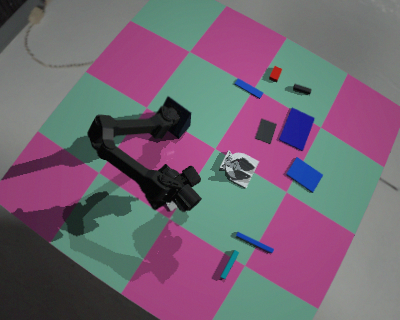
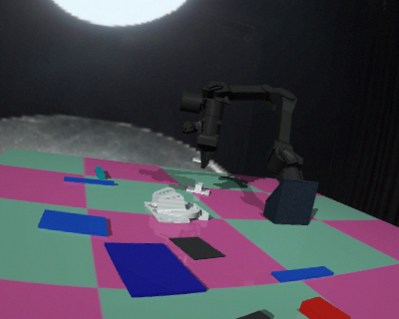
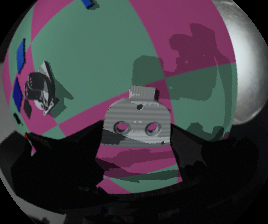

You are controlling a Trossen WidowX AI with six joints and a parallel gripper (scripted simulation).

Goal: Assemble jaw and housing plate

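One gripper (image 1: 173, 202) (image 2: 204, 162) (image 3: 135, 124), fingers wide, is gripping the housing plate (image 1: 171, 206) (image 2: 197, 159) (image 3: 137, 115), needing level alignment over the white mechanism (image 1: 242, 171) (image 2: 172, 208) (image 3: 44, 92) before lowering.

A robotics test area: arm (image 1: 129, 165) (image 2: 248, 93), checkered tabletop (image 1: 187, 85) (image 2: 32, 259) (image 3: 90, 60).

- The bench (image 1: 167, 70) (image 2: 37, 259) (image 3: 100, 45) has pink and green squares.
- The plate (image 3: 136, 111) is light grey with stripes.
- One small block (image 1: 275, 74) (image 2: 323, 308) is red.
- One stick (image 1: 229, 265) (image 2: 100, 172) is blue-green.
- The arm (image 1: 129, 167) (image 2: 285, 120) is black.
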